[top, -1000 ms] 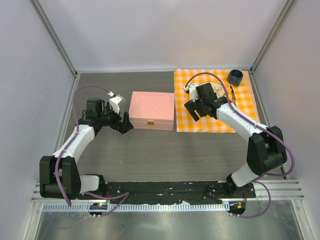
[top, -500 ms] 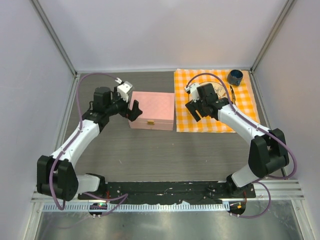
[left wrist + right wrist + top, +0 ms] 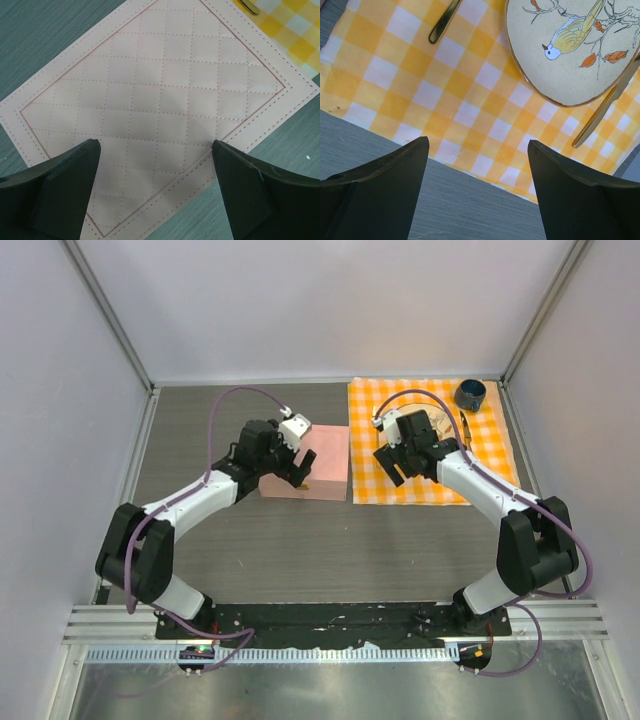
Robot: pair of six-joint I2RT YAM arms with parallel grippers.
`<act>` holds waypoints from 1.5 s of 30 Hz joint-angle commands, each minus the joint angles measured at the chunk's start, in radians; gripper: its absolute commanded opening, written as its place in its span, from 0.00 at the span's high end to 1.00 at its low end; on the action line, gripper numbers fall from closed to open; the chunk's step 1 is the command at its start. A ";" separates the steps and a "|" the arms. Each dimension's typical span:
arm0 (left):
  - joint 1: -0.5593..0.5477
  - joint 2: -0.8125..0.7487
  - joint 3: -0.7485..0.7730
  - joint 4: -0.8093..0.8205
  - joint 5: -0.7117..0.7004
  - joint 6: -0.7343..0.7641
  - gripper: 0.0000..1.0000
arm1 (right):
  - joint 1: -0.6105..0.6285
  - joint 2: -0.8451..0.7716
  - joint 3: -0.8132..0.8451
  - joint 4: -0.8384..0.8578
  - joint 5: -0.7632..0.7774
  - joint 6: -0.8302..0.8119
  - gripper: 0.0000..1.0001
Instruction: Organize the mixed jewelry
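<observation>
**A:** Beneath either gripper, can you spot the jewelry?

**B:** No. It is too small to make out in any view, so I cannot tell where it lies. Right under the left gripper (image 3: 300, 462) (image 3: 155, 150) sits the pink case (image 3: 330, 468) (image 3: 165, 95), lid down. Its quilted top fills the gap between the wide-open fingers. Whether they touch it, I cannot tell.

**A:** And the right gripper (image 3: 392, 466) (image 3: 477, 145)?

**B:** Spread wide too, holding nothing. It hovers over the near edge of the checked cloth (image 3: 485, 468) (image 3: 415, 75), where cloth meets table (image 3: 300, 550) (image 3: 395, 145). Ahead of its fingers lies the plate (image 3: 437, 418) (image 3: 535, 65), painted with a bird. A gold handle (image 3: 444, 22) lies ahead on its left in the wrist view. A gold utensil (image 3: 600, 115) runs along the plate's right edge. Beyond the plate stands a dark cup (image 3: 470, 394).
</observation>
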 commanded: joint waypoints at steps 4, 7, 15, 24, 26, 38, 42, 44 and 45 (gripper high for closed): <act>-0.034 -0.004 -0.090 0.068 -0.168 0.060 0.00 | -0.020 -0.046 -0.017 0.044 -0.003 -0.002 0.14; -0.034 -0.028 -0.161 0.083 -0.188 0.072 0.00 | -0.023 -0.049 -0.015 0.042 0.000 -0.002 0.14; -0.035 -0.057 -0.195 0.066 -0.182 0.068 0.00 | -0.029 -0.067 -0.031 0.044 0.022 -0.002 0.14; -0.035 -0.060 -0.152 -0.139 -0.205 0.109 0.00 | -0.047 -0.119 -0.026 0.033 0.051 -0.036 0.14; -0.035 -0.045 -0.138 -0.193 -0.236 0.120 0.00 | -0.050 -0.119 -0.023 0.030 0.053 -0.039 0.14; -0.083 0.099 -0.083 -0.291 -0.340 0.128 0.00 | -0.055 -0.144 -0.023 0.025 0.046 -0.048 0.14; -0.097 0.136 -0.054 -0.349 -0.366 0.120 0.00 | -0.055 -0.168 -0.032 0.021 0.051 -0.060 0.13; -0.104 0.150 -0.040 -0.383 -0.377 0.114 0.00 | -0.055 -0.182 -0.035 0.019 0.051 -0.065 0.14; -0.104 0.159 -0.037 -0.392 -0.386 0.108 0.00 | -0.055 -0.187 -0.040 0.019 0.051 -0.068 0.14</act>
